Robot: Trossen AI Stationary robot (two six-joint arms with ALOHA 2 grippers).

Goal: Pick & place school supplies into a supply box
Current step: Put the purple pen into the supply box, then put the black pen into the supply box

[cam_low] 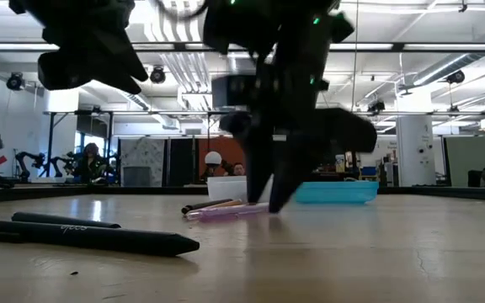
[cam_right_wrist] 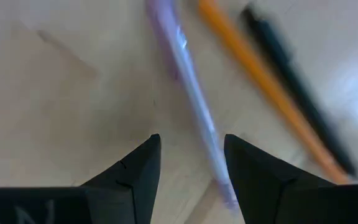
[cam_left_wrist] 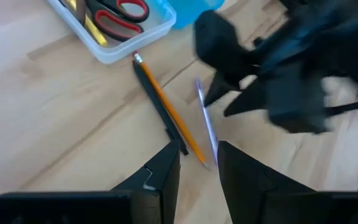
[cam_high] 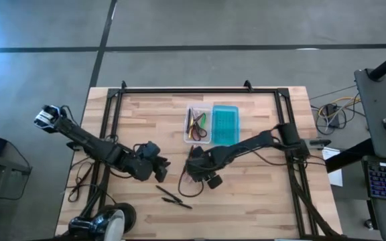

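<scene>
The clear supply box point(cam_high: 187, 126) lies open near the table's far middle, its teal lid point(cam_high: 225, 125) flat beside it. Red-handled scissors point(cam_left_wrist: 120, 12) and other supplies lie inside. A lilac pen point(cam_right_wrist: 191, 93), an orange pencil point(cam_right_wrist: 266, 81) and a dark pen point(cam_right_wrist: 291, 68) lie flat on the wood just near of the box. My right gripper point(cam_right_wrist: 191, 152) is open and points down over the lilac pen point(cam_low: 226, 212), one finger on either side. My left gripper point(cam_left_wrist: 199, 155) is open and raised, left of these items. Two more dark pens point(cam_high: 173, 197) lie nearer the front edge. My right gripper comes at the lilac pen from above, its open fingers point(cam_low: 259, 181) standing across the pen, which lies flat on the table. I cannot tell whether the fingertips touch the pen.
Black frame rails point(cam_high: 112, 120) run along the table's left, far and right sides, with cables point(cam_high: 79, 177) at the left edge. The two dark pens point(cam_low: 82, 236) lie close to the low camera. People sit in the room behind the table.
</scene>
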